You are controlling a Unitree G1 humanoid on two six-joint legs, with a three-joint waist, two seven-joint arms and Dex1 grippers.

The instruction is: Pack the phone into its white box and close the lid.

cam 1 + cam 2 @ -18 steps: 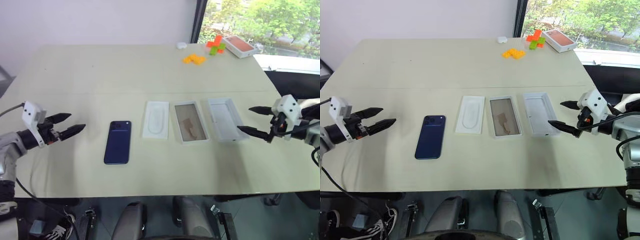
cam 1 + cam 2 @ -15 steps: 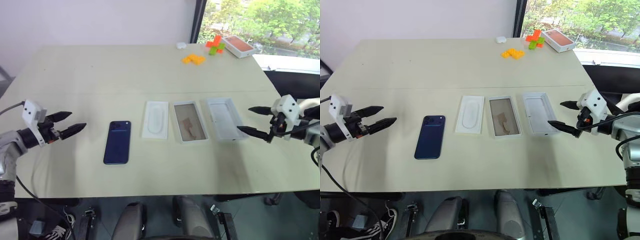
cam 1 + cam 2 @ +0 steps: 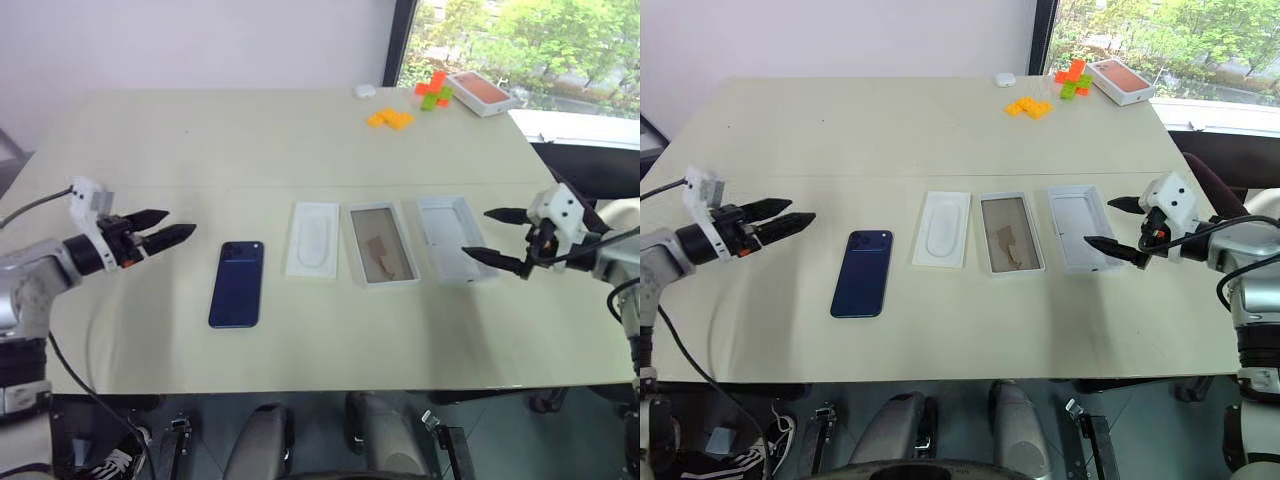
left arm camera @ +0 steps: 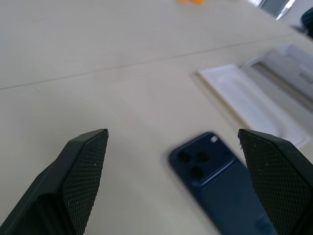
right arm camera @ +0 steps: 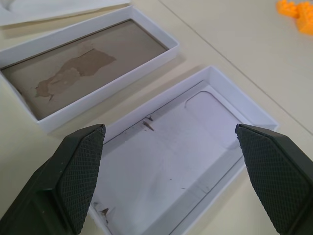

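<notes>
Left wrist view is showing me my left end effector [image 4: 173, 188] spread wide, empty, near the phone [image 4: 222, 193] lying flat on the desk [image 4: 98, 54]; glossy, slippery, so I'm planning to pinch its long edges.

Navy phone [image 3: 237, 283] flat, camera-side up; white box [image 3: 380, 244] open, tan floor; lid [image 3: 450, 238] beside, inside up.

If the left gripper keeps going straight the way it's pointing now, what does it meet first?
Most likely the phone: the open left gripper points toward its camera end, with bare table between them. It hangs a little above the surface, so depth is uncertain.
</notes>
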